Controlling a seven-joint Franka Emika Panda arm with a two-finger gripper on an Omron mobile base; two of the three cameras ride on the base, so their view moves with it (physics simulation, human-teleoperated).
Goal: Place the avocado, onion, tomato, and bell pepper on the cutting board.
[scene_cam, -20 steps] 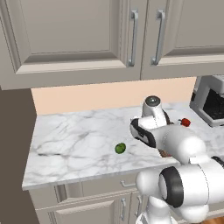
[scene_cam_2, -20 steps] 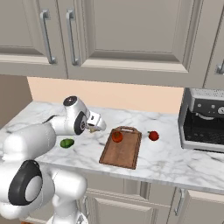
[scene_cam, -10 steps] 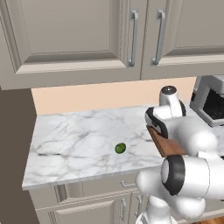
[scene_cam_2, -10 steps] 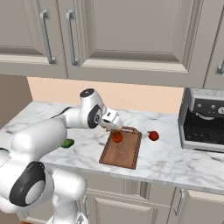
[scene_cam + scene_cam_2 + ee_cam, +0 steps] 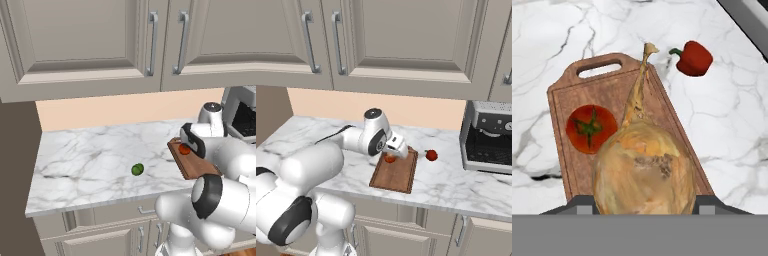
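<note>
End effector [image 5: 397, 150] closed around onion [image 5: 643, 172], above cutting board [image 5: 622, 87], tomato [image 5: 591, 128] beside, near end bare

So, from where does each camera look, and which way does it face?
Left base view: behind the arm on its left, looking forward and down at the marble counter; white arm at lower right.
Right base view: behind on the right, same counter; arm at lower left.
Hand view: on the hand, looking along the tool at the tan papery onion.
All share the flat reddish-brown wooden cutting board and round red tomato.
</note>
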